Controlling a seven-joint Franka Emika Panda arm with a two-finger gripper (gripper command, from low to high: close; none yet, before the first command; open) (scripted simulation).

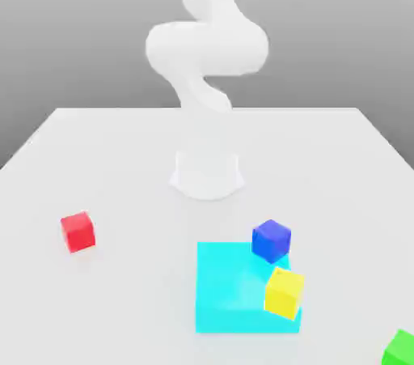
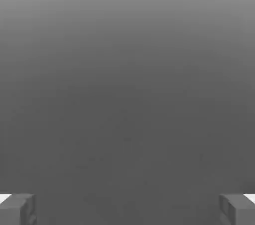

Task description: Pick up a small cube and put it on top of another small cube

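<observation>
The small red cube (image 1: 78, 231) sits alone on the white table toward the exterior view's left. The dark blue cube (image 1: 271, 240) rests at the far right corner of the flat cyan square (image 1: 230, 290). In the hand view my gripper (image 2: 127, 210) is open: its two grey fingertips (image 2: 17, 209) stand far apart at the picture's corners, with nothing between them and only a plain grey backdrop beyond. The white arm (image 1: 206, 48) rises from its base and leaves the exterior view at the top.
A yellow cube (image 1: 285, 292) lies on the cyan square's right side, just in front of the blue cube. A green cube (image 1: 400, 349) is at the lower right corner. The robot base (image 1: 207, 173) stands mid-table behind the cubes.
</observation>
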